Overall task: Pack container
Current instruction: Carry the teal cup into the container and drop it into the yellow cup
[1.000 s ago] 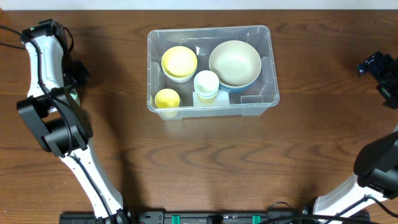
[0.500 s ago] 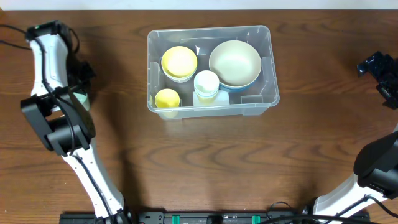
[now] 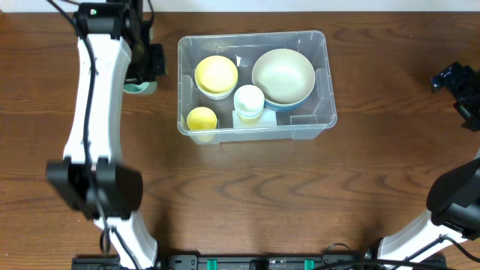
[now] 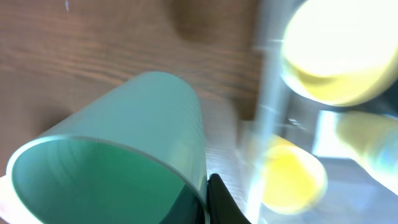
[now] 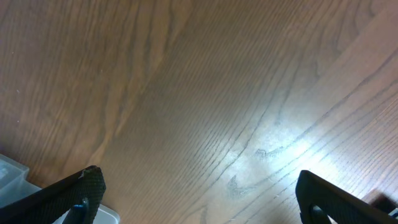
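While right tool stays open, left tool clamping green cup has swung beside the container.

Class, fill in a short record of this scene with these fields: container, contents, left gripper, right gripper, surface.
container: clear plastic bin, no lid on, standing on the table
contents: yellow bowl, cream bowl, white cup, yellow cup
left gripper: shut on a green cup, just outside the bin's left wall
right gripper: open, empty, far right of the bin
surface: dark wood table
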Controlling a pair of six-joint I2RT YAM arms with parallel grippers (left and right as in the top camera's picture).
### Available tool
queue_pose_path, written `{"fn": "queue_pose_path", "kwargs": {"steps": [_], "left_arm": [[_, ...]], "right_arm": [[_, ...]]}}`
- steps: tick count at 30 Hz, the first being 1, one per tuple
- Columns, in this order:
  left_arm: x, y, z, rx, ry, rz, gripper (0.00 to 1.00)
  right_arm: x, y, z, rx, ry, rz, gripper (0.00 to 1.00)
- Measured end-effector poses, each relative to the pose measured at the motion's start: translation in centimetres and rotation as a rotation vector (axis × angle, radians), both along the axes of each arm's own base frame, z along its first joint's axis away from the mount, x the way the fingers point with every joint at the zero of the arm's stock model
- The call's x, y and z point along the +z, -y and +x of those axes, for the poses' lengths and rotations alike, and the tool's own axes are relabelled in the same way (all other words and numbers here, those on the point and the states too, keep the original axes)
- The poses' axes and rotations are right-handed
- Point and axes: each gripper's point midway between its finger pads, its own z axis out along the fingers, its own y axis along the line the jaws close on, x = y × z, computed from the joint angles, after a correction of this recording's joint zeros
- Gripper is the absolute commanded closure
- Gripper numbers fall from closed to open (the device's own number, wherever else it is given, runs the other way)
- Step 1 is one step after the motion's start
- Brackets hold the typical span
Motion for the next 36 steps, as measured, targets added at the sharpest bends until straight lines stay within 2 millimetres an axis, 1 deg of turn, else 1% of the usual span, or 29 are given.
{"fn": "queue_pose_path", "kwargs": {"steps": [3, 4, 6, 8, 11, 14, 16, 21, 28, 30, 31, 32, 33, 34, 35, 36], "left_arm": [[4.0, 2.8, -1.5, -0.094, 0.096, -0.002, 0.94], [4.7, 3.6, -2.0, -0.119, 0.113, -0.002, 0.94], [6.2, 5.7, -3.4, -0.187, 0.138, -0.006, 0.94], [6.7, 7.7, -4.7, -0.26, 0.138, -0.005, 0.94], [6.5, 10.4, -5.9, -0.359, 0.121, -0.005, 0.94], [5.6, 11.9, -6.8, -0.416, 0.09, 0.001, 0.94], [4.8, 12.3, -7.4, -0.435, 0.058, 0.007, 0.94], [1.4, 12.0, -8.6, -0.454, -0.052, 0.03, 0.94], [-3.9, 12.0, -8.8, -0.456, -0.125, 0.043, 0.94], [-4.9, 11.9, -8.7, -0.456, -0.131, 0.046, 0.94], [-5.3, 11.9, -8.7, -0.457, -0.133, 0.049, 0.86], [-5.6, 11.9, -8.7, -0.462, -0.137, 0.05, 0.65], [-5.9, 11.8, -8.9, -0.463, -0.147, 0.052, 0.41], [-6.1, 11.8, -9.0, -0.46, -0.154, 0.053, 0.21], [-6.3, 11.7, -9.1, -0.46, -0.159, 0.053, 0.11], [-6.3, 11.8, -9.0, -0.46, -0.155, 0.052, 0.1]], "right_arm": [[0.0, 0.0, 0.0, 0.0, 0.0, 0.0, 0.01], [0.0, 0.0, 0.0, 0.0, 0.001, 0.0, 0.01], [0.0, 0.0, 0.0, 0.0, 0.0, 0.0, 0.01], [0.0, 0.0, 0.0, 0.0, 0.0, 0.0, 0.01], [0.0, 0.0, 0.0, 0.0, 0.001, 0.0, 0.01], [0.0, 0.0, 0.0, 0.0, 0.0, 0.0, 0.01], [0.0, 0.0, 0.0, 0.0, 0.0, 0.0, 0.01], [0.0, 0.0, 0.0, 0.0, 0.0, 0.0, 0.01], [0.0, 0.0, 0.0, 0.0, 0.0, 0.0, 0.01], [0.0, 0.0, 0.0, 0.0, 0.001, 0.0, 0.01], [0.0, 0.0, 0.0, 0.0, 0.0, 0.0, 0.01], [0.0, 0.0, 0.0, 0.0, 0.001, 0.0, 0.01], [0.0, 0.0, 0.0, 0.0, 0.0, 0.0, 0.01], [0.0, 0.0, 0.0, 0.0, 0.0, 0.0, 0.01], [0.0, 0.0, 0.0, 0.0, 0.001, 0.0, 0.01], [0.0, 0.0, 0.0, 0.0, 0.0, 0.0, 0.01]]}}
